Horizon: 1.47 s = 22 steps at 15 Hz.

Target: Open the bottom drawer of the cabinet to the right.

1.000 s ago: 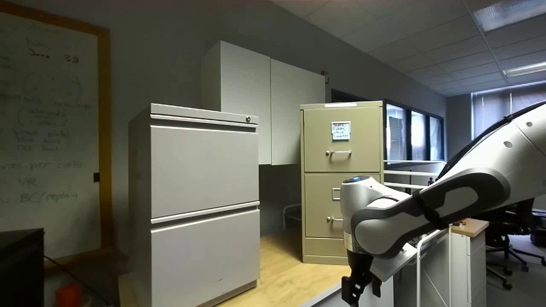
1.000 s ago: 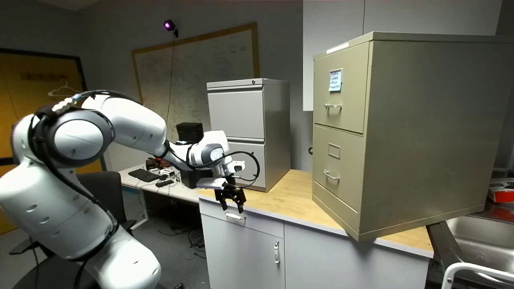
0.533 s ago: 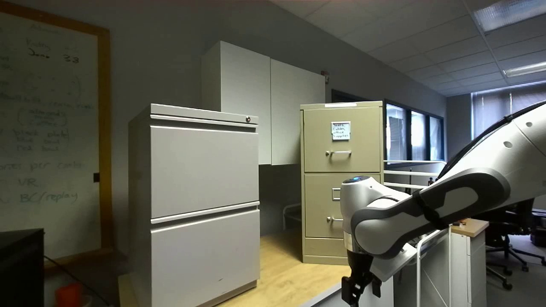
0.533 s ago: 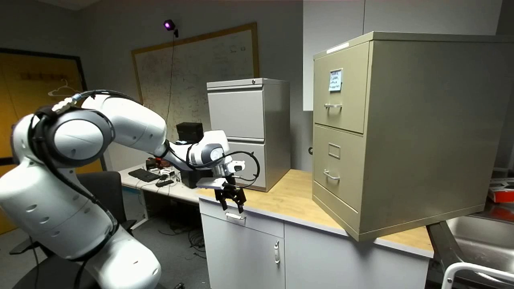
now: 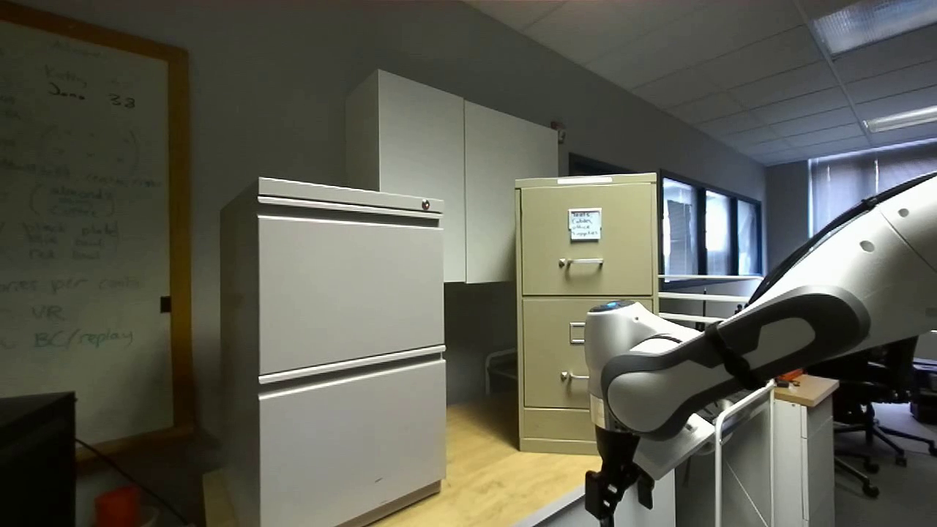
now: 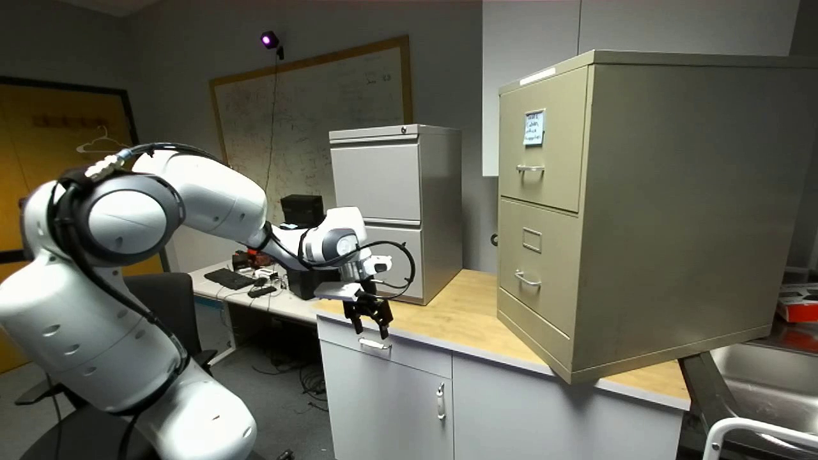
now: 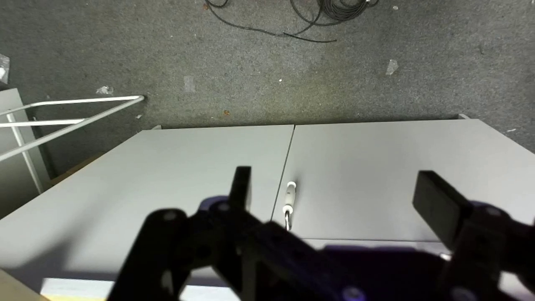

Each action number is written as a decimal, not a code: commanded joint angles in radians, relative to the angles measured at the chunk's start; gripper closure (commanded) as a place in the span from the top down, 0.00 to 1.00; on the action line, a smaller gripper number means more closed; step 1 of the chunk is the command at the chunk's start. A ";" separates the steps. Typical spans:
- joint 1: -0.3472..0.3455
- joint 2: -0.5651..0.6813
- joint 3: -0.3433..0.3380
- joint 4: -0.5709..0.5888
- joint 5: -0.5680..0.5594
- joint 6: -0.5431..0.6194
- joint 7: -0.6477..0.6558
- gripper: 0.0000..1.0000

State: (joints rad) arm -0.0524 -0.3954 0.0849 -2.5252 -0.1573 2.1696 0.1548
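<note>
A handwritten sheet (image 5: pixel 585 225) on the upper drawer (image 5: pixel 538 249) of the tan cabinet (image 6: pixel 677 211) reads roughly "Tools, Cables, office supplies". On the whiteboard (image 5: pixel 110 395), "VR" and "BC/replay" can be made out; most other lines are too faint.

The cabinet's bottom drawer (image 6: pixel 556 275) is closed, at about 2 o'clock from the gripper (image 6: pixel 370 327) in an exterior view and well apart from it; its silver pull (image 6: pixel 528 279) sits at 6 o'clock from a small label holder (image 6: pixel 532 240).

The cabinet stands on the counter (image 6: pixel 447 319), a near corner jutting past the edge. A light-grey two-drawer cabinet (image 6: pixel 377 182) shares the counter, at the gripper's 12 o'clock. Toward 5 o'clock from the tan cabinet is a metal sink (image 6: pixel 767 377); between 9 and 10 o'clock from the gripper is a cluttered desk (image 6: pixel 278 305). In an exterior view the wrist (image 5: pixel 613 337) of the arm (image 5: pixel 776 340) hides the bottom drawer's 3 o'clock side.

In an exterior view the arm runs up from between 7 and 8 o'clock, bends at its elbow (image 6: pixel 124 220) at 9, then slopes down to a gripper aimed at 6. In the wrist view the fingers (image 7: pixel 439 205) stand wide apart with nothing in their grasp; a cupboard handle (image 7: pixel 290 198) shows in the gap, on the doors (image 7: pixel 359 167) beneath the counter.
</note>
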 commanded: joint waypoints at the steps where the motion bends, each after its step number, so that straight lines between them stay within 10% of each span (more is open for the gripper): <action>1: 0.005 0.040 -0.031 0.075 0.037 -0.001 0.010 1.00; 15: -0.060 0.314 -0.300 0.501 0.586 0.163 -0.019 1.00; 22: -0.143 0.543 -0.315 0.763 0.949 0.179 -0.026 1.00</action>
State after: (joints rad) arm -0.1559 0.0469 -0.2354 -1.8845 0.6923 2.3619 0.1417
